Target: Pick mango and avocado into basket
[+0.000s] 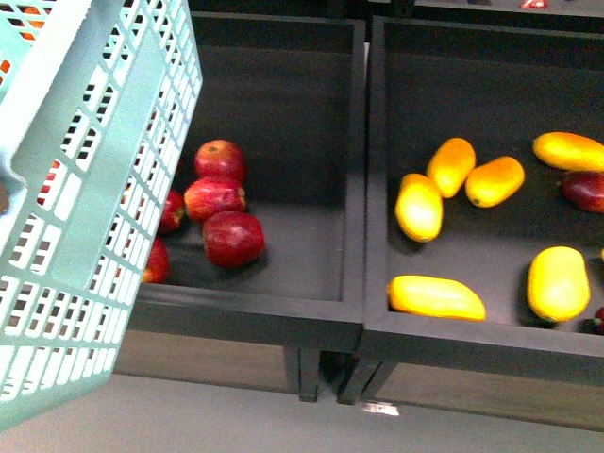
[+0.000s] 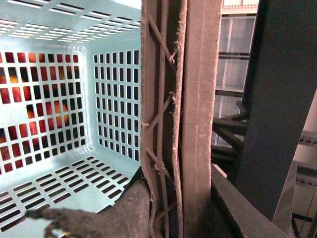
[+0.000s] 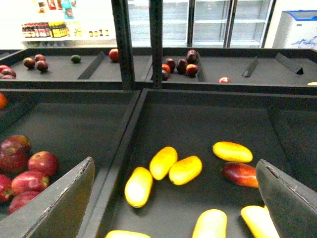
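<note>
The pale teal basket (image 1: pixel 85 189) hangs tilted at the left of the front view. My left gripper (image 2: pixel 181 213) is shut on its brown ribbed handle (image 2: pixel 198 99), and the slotted basket interior (image 2: pixel 74 99) holds nothing. Several yellow mangoes lie in the right bin, among them one mango (image 1: pixel 419 207) near the divider and another (image 1: pixel 436 297) at the front wall. My right gripper (image 3: pixel 173 198) hovers open above that bin, over a mango (image 3: pixel 138 186), with nothing between its fingers (image 3: pixel 54 203). A small dark green fruit, likely the avocado (image 3: pixel 75 58), lies on the far shelf.
Red apples (image 1: pixel 222 203) fill the left bin beside the basket. A raised black divider (image 1: pixel 366 170) separates the two bins. A dark red fruit (image 3: pixel 240 173) lies among the mangoes. Two dark posts (image 3: pixel 124 44) rise behind the bins, before a back shelf of dark red fruits (image 3: pixel 178 64).
</note>
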